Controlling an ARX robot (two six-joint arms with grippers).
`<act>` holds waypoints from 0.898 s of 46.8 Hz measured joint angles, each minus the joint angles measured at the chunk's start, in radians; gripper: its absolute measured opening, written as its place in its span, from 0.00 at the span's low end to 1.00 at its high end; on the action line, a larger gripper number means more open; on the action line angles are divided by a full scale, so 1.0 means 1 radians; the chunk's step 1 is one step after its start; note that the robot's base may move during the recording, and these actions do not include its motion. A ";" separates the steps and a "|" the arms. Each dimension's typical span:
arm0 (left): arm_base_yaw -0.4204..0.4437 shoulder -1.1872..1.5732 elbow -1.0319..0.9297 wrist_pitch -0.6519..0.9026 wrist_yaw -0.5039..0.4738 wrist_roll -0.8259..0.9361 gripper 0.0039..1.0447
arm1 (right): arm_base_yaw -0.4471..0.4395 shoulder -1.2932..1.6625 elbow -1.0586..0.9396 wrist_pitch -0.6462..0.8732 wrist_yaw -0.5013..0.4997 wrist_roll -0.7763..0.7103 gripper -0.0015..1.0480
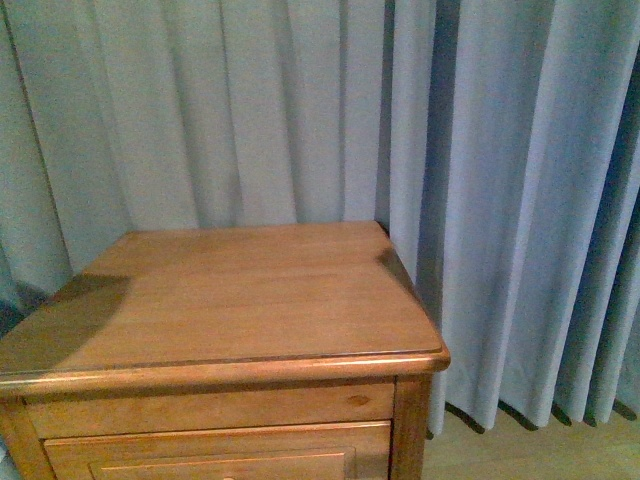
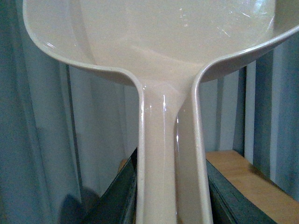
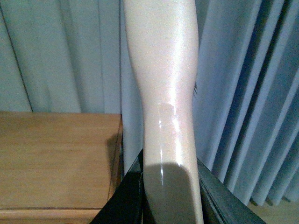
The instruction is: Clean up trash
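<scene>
My left end effector point(image 2: 170, 198) was clamped on the stem of the pale pink plastic dustpan point(image 2: 177, 42), dark jaws pressed to either side. The pan was held up in front of the curtains, beside the brown wooden table point(image 1: 250, 290). My right end effector point(image 3: 170, 193) was closed the same way on a pale glossy handle point(image 3: 166, 70). Its working end was out of frame, so I could not name the tool.

The trash showed in none of the three views, and the tabletop looked bare. I judged the sweep either done or not begun, so the next move called for finding the trash before lowering anything.

The blue-grey pleated curtains point(image 1: 520, 200) hung close behind and right of the table. That left open room only over its front edge and the wooden floor point(image 1: 520, 450).
</scene>
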 joint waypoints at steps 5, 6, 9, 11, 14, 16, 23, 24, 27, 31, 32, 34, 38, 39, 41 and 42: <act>0.000 0.000 0.000 0.000 0.000 0.000 0.26 | 0.011 -0.066 -0.043 0.032 0.043 -0.035 0.19; 0.000 0.000 0.000 0.000 0.000 0.000 0.26 | 0.013 -0.078 -0.055 0.052 0.056 -0.045 0.19; 0.000 0.000 0.000 0.000 0.000 0.000 0.26 | 0.018 -0.101 -0.086 0.116 0.088 -0.091 0.19; 0.000 0.000 0.000 0.000 0.000 0.000 0.26 | 0.019 -0.113 -0.115 0.180 0.108 -0.127 0.19; 0.000 0.000 0.000 0.000 0.000 0.000 0.26 | 0.019 -0.119 -0.137 0.227 0.117 -0.169 0.19; 0.000 0.000 0.000 0.000 0.000 0.000 0.26 | 0.019 -0.121 -0.141 0.233 0.118 -0.181 0.19; 0.000 0.000 0.000 0.000 0.000 0.000 0.26 | 0.020 -0.122 -0.143 0.238 0.116 -0.217 0.19; 0.000 0.000 0.000 0.000 0.000 0.000 0.26 | 0.020 -0.122 -0.143 0.238 0.116 -0.219 0.19; 0.000 0.000 0.000 0.000 0.000 -0.001 0.26 | 0.020 -0.122 -0.143 0.238 0.117 -0.224 0.19; 0.000 0.000 0.000 0.000 0.007 0.000 0.26 | 0.020 -0.124 -0.143 0.238 0.125 -0.224 0.19; 0.000 0.000 0.000 0.000 0.009 0.000 0.26 | 0.020 -0.126 -0.143 0.238 0.126 -0.224 0.19; 0.000 0.000 0.000 0.000 0.009 0.000 0.26 | 0.020 -0.130 -0.143 0.238 0.125 -0.224 0.19; 0.000 0.000 0.000 0.000 0.007 0.000 0.26 | 0.020 -0.134 -0.143 0.239 0.125 -0.224 0.19; 0.000 0.000 0.000 0.000 0.003 0.000 0.26 | 0.020 -0.134 -0.143 0.239 0.124 -0.224 0.19; 0.000 0.000 -0.001 0.000 0.000 -0.001 0.26 | 0.020 -0.132 -0.146 0.239 0.124 -0.226 0.19; 0.000 0.000 0.000 0.001 0.000 -0.001 0.26 | 0.020 -0.131 -0.146 0.240 0.119 -0.227 0.19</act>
